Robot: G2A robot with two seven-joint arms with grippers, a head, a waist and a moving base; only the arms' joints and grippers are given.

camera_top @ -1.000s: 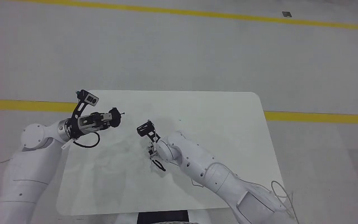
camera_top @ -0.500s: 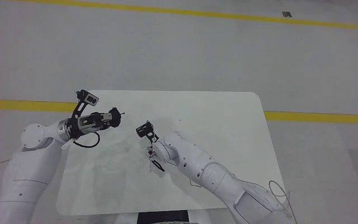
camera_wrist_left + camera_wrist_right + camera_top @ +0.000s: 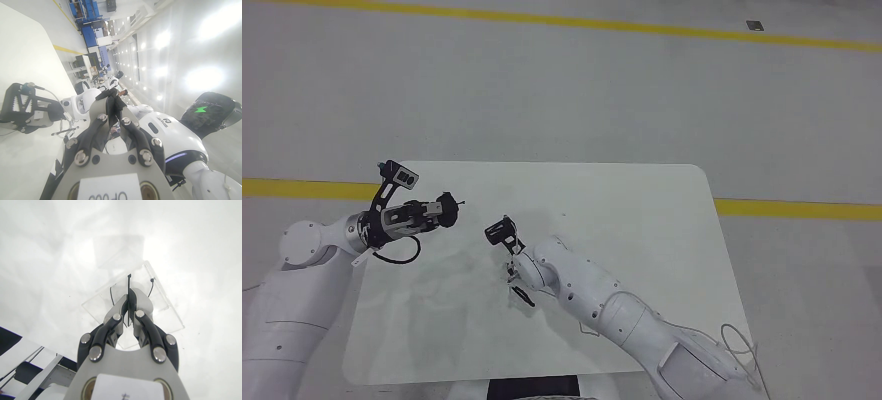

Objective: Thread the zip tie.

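A little left of the table's middle, toward the near side, the right gripper points down over a flat, clear plastic tray, and its fingers are pressed tight on a thin black plastic zip tie. The strap runs straight between the pads, the square head stands free beyond the fingertips, and the other end comes out behind them. We think this grip is chosen to leave the head reachable for threading. A second black zip tie and a third black zip tie lie in the tray, one on each side of the fingers, near them but apart. The left gripper hangs over the far left part of the white rounded table, well apart from the right one. Its fingers are closed together, and we cannot tell if something is between them. We judge that it waits there to leave room. The tray has a low rim where a dragged tie could catch, so lifting straight up looks safer. We see open room to the right and toward the far edge for bringing both grippers together.
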